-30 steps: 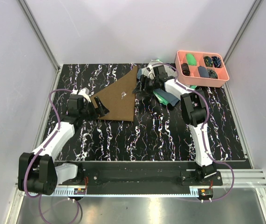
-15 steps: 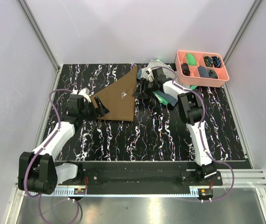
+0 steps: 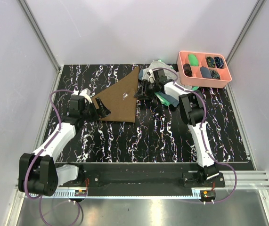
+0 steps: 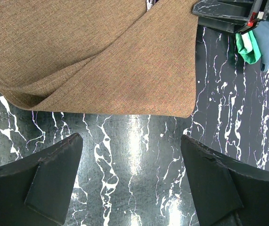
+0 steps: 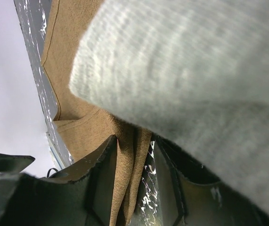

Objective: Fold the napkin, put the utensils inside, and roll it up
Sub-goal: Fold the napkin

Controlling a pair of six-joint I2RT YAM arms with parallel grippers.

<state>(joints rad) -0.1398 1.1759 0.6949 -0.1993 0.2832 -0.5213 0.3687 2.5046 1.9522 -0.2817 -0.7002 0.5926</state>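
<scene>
Jaws of the left gripper (image 4: 130,155) gape beside the napkin (image 3: 120,101), a brown folded triangle toward the far edge of the tabletop (image 3: 148,136). The right gripper (image 5: 134,165) straddles its edge, not clamped. Black white-veined surface, pale walls (image 3: 125,28).

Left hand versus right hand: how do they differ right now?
The left hand gapes wide over bare table, holding nothing; the right hand is narrower, with a napkin fold between its fingers. The left hand sits just off the napkin's left corner; the right hand is at its right edge. Both face the napkin.
</scene>
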